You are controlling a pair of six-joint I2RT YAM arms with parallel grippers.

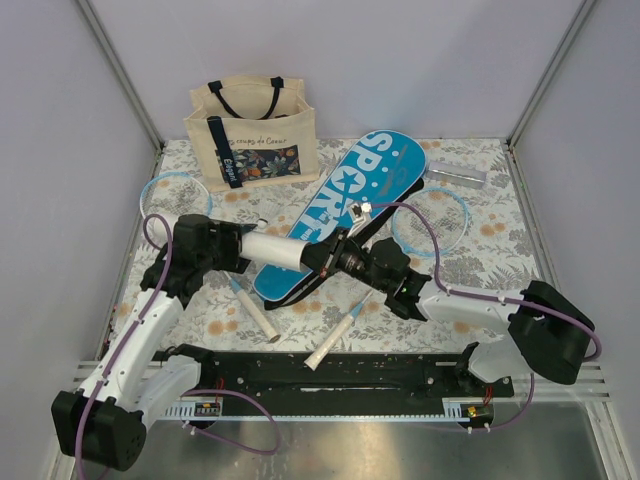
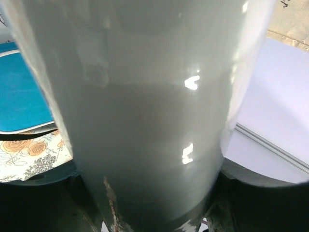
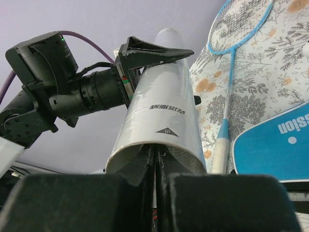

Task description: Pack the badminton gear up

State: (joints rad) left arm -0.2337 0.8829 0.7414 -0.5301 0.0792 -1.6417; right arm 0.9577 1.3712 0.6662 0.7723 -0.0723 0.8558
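Note:
My left gripper (image 1: 252, 246) is shut on the white tube (image 1: 278, 251) and holds it level above the mat, open end toward the right arm. In the left wrist view the tube (image 2: 145, 111) fills the frame between dark fingers (image 2: 256, 193). My right gripper (image 3: 155, 153) is shut, its tips just inside the tube's open mouth (image 3: 159, 121); nothing shows between them. The blue SPORT case (image 1: 355, 195) lies flat behind the tube. One racket (image 1: 247, 303) lies at the left, the other racket (image 1: 345, 328) at the right with its head (image 1: 430, 215) by the case.
A beige tote (image 1: 255, 130) with black straps stands at the back left. A clear plastic piece (image 1: 455, 176) lies at the back right. Grey walls enclose the floral mat (image 1: 500, 240). A black rail (image 1: 330, 370) runs along the near edge.

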